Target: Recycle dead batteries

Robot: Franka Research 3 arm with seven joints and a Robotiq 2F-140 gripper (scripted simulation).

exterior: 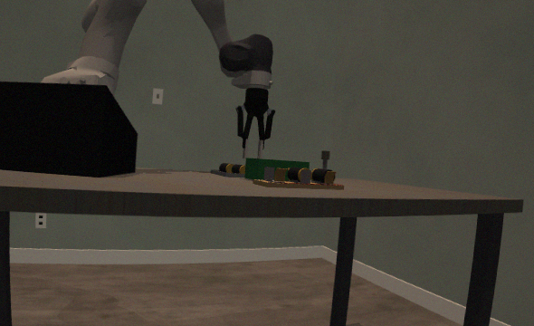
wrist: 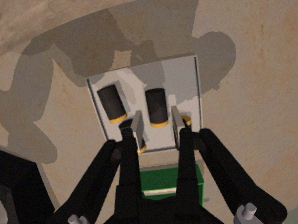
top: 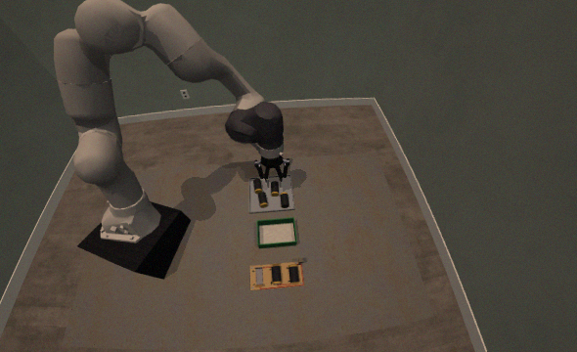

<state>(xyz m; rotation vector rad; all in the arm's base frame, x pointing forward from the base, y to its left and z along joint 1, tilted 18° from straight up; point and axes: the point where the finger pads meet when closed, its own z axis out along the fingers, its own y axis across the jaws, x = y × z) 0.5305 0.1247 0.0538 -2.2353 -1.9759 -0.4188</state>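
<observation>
The claw (top: 274,184) (exterior: 252,157) (wrist: 157,119), fingers apart, hangs over the tray (top: 272,210) (exterior: 218,172), with the box (top: 277,245) (exterior: 273,166) (wrist: 167,177) at six o'clock from above.

"Table?" "Top (top: 210,303) (exterior: 204,192) showing mottled brown, matt, like worn stone or wood; legs (exterior: 484,263) looking like dark metal."

"Box?" "Green walls (top: 259,235) (exterior: 276,169) looking like smooth plastic."

"Tray?" "Pale (top: 272,209) (wrist: 180,75), resembling smooth, matt plastic or metal."

"Batteries?" "Black sleeves (top: 285,200) (exterior: 322,176) (wrist: 156,106) looking matt; yellow ends reading smoother."

"Holder?" "Orange board (top: 267,284) (exterior: 303,185) resembling wood or plastic, material not telling."
</observation>
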